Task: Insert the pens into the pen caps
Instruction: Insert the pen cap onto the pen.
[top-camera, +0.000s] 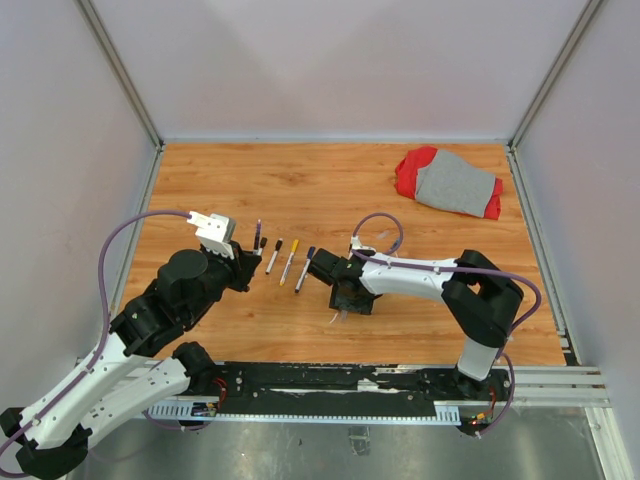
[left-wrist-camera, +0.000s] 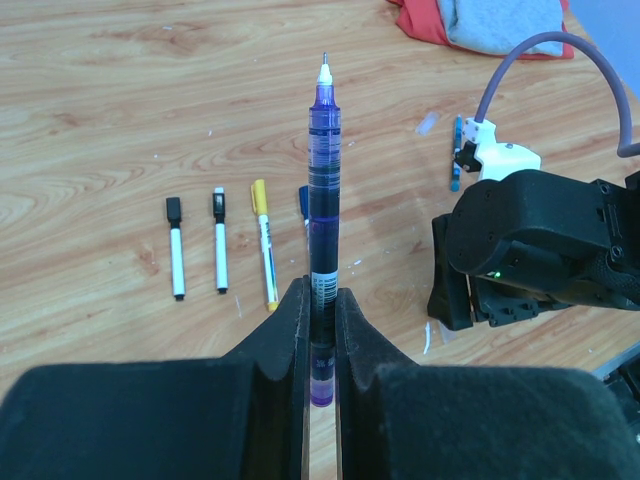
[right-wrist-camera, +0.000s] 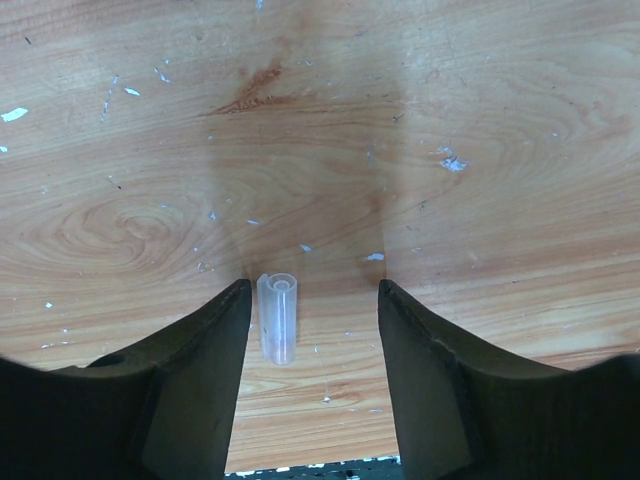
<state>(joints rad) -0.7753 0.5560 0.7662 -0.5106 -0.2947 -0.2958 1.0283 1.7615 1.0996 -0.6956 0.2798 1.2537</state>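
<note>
A purple pen (left-wrist-camera: 322, 180) is held upright, tip uppermost, above the left half of the wooden surface (top-camera: 330, 190), about midway between its near and far edges. Its lower barrel is clamped tight between the fingers of the left gripper (left-wrist-camera: 320, 300).

A clear cap (right-wrist-camera: 278, 318) lies flat on the surface nearer the middle, its ringed open end pointing away from the wrist camera. It is straddled by the right gripper (right-wrist-camera: 312, 295), whose fingers stand apart on either side and grasp nothing. The cap is just beside one finger (right-wrist-camera: 205, 360) and well apart from the other. Whether it is touched cannot be told.

Between the two grippers, four more pens are laid side by side on the surface, none touching its neighbour. Two are white with black ends, the first black-ended pen (left-wrist-camera: 176, 248) and the second black-ended pen (left-wrist-camera: 220, 240). Next to them lies a yellow-ended pen (left-wrist-camera: 265, 245). The last, a blue-ended pen (left-wrist-camera: 303, 205), is half hidden behind the held one.

A further blue pen (left-wrist-camera: 457, 152) is seen beyond the right arm (top-camera: 410, 272), partly covered by it. A red and grey cloth (top-camera: 452, 184) is bunched near the far right corner.
</note>
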